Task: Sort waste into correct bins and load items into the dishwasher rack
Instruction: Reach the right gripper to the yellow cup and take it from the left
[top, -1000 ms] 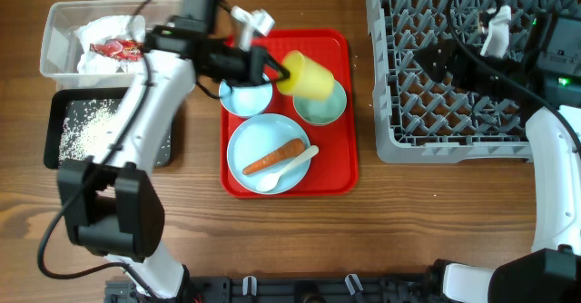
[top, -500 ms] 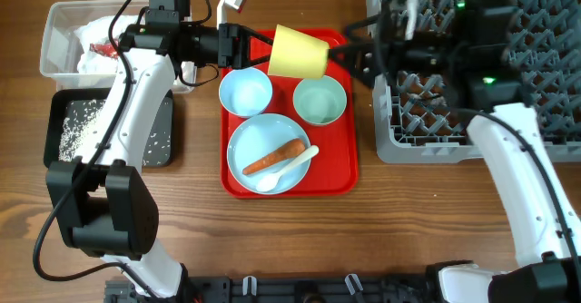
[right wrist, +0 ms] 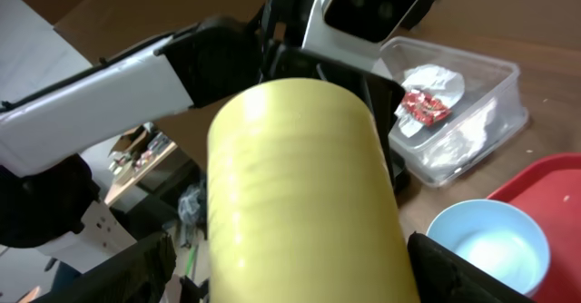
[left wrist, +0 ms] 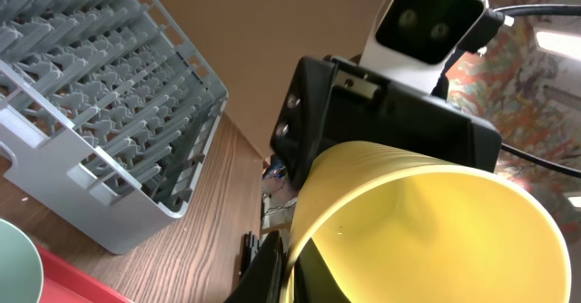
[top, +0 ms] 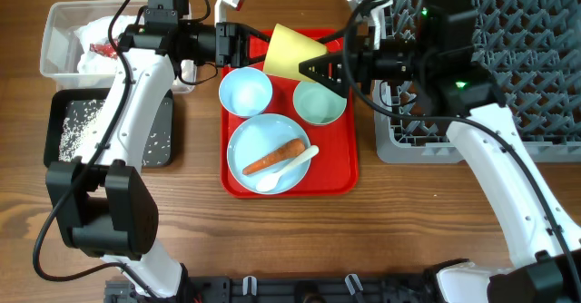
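Above red tray, left gripper pinches yellow cup by the rim, base poking sideways into right gripper, jaws wide.

The flat red serving tray, mid-table, bears a light blue bowl and mint green bowl behind a large light blue plate holding an orange carrot and white spoon. To its right lies the large grey plastic grid crate. To its left is the clear rectangular plastic tub, with the shallow black rectangular tray before it.
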Motion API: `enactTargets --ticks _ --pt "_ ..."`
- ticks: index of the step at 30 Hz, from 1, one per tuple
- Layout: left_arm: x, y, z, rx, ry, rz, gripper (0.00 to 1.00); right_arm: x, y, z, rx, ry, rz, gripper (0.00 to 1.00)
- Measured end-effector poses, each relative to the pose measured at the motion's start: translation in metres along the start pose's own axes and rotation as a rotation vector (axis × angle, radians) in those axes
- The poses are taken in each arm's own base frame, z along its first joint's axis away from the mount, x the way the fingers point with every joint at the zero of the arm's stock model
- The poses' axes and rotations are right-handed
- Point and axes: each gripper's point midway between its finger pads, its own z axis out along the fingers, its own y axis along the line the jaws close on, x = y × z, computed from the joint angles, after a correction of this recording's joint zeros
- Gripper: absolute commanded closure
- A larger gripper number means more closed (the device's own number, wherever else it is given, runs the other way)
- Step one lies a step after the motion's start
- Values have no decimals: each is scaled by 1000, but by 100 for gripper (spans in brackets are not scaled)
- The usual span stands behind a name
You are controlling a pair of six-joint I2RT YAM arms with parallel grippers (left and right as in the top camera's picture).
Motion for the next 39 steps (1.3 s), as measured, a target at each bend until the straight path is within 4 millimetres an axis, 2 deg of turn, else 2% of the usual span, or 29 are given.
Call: enactTargets --ticks 3,5,11,14,16,24,37,39 --pt "0 0 0 0 0 0 96 7 -2 11 -18 22 14 23" --pt "0 0 0 0 0 0 96 11 -3 18 -29 35 22 33" --pt "0 0 0 0 0 3 96 12 -5 21 -32 40 33 40" --pt "0 0 0 0 0 3 96 12 -5 21 -32 39 31 39" --pt "0 0 0 0 0 3 96 10 -5 21 -34 32 19 35" --pt "0 0 0 0 0 1 96 4 -3 21 -39 15 -1 27" --pt "0 -1 2 2 4 1 96 -6 -10 9 -35 -23 -41 27" --pt "0 -1 3 4 6 -2 96 -7 -10 7 -36 -25 -40 31"
